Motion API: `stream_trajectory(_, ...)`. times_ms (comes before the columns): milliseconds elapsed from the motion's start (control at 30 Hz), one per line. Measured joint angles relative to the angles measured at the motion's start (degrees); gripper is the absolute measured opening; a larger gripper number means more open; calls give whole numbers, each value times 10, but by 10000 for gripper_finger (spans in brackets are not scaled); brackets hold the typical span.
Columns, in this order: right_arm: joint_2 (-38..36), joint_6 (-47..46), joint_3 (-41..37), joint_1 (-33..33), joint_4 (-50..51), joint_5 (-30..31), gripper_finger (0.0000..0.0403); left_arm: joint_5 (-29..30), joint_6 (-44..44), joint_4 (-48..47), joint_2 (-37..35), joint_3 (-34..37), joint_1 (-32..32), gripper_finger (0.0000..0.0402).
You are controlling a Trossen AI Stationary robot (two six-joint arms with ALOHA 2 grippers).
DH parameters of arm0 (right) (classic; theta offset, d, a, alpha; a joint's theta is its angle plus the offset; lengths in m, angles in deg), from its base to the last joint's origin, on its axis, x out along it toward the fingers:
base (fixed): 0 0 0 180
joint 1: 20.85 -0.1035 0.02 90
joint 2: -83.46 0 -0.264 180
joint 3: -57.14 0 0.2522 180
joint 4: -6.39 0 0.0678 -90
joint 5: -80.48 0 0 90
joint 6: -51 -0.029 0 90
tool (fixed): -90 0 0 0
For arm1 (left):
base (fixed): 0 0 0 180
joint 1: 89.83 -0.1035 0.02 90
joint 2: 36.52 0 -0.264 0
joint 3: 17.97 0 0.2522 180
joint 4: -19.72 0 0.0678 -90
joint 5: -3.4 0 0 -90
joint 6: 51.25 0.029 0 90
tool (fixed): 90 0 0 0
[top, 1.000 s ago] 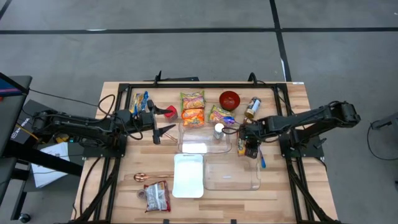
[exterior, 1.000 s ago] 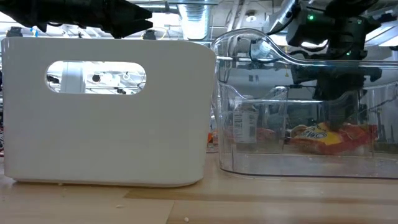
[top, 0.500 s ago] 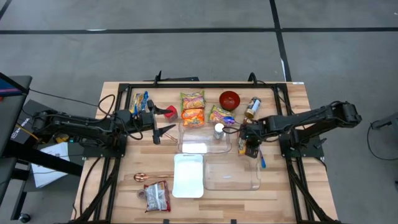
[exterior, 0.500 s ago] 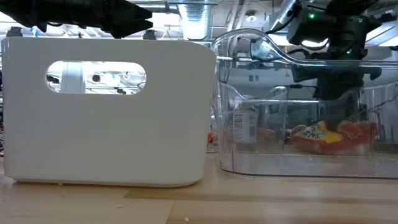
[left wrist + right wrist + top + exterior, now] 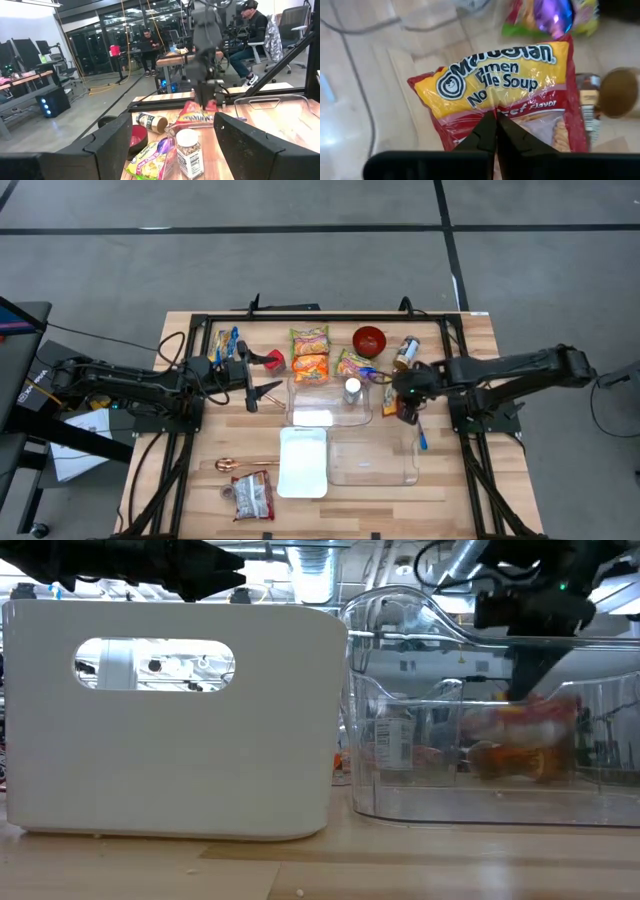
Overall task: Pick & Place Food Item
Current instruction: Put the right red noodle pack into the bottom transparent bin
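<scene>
A red and yellow ramen noodle packet (image 5: pixel 505 85) hangs under my right gripper (image 5: pixel 496 118), which is shut on it right of the table's middle (image 5: pixel 402 402). In the low view the packet (image 5: pixel 520 732) shows blurred through the clear bin. The left wrist view shows the packet (image 5: pixel 196 116) below the right arm. My left gripper (image 5: pixel 262 390) stands open over the table's left half, pointing level toward the right, with nothing between its fingers (image 5: pixel 112 145). My right gripper pinches the packet's wrapper near the middle of its printed face (image 5: pixel 496 106) between its two fingertips. The fingers come from above, slanting down. The packet hangs tilted below them, lifted off the table.
A white bin (image 5: pixel 303 462) and a clear bin (image 5: pixel 373 462) stand at the near middle, and a clear container (image 5: pixel 318 402) with a spice jar (image 5: pixel 352 390) behind them. Farther back lie more noodle packets (image 5: pixel 310 352), a red bowl (image 5: pixel 369 339) and a jar (image 5: pixel 405 352).
My right gripper has shut on the ramen packet and risen, tipping a little. The packet has come up off the table with it and now hangs tilted.
</scene>
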Motion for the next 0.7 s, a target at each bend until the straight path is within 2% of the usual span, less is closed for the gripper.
stream_trajectory(167, -55, -15, 13, -7, 9, 12, 0, 0, 0, 1, 0, 0, 0, 273)
stream_trajectory(367, -98, -31, 40, -47, -17, 16, 0, 0, 0, 1, 0, 0, 0, 273)
stream_trajectory(700, -70, -101, 46, -159, -120, 47, 0, 0, 0, 2, 0, 0, 0, 273)
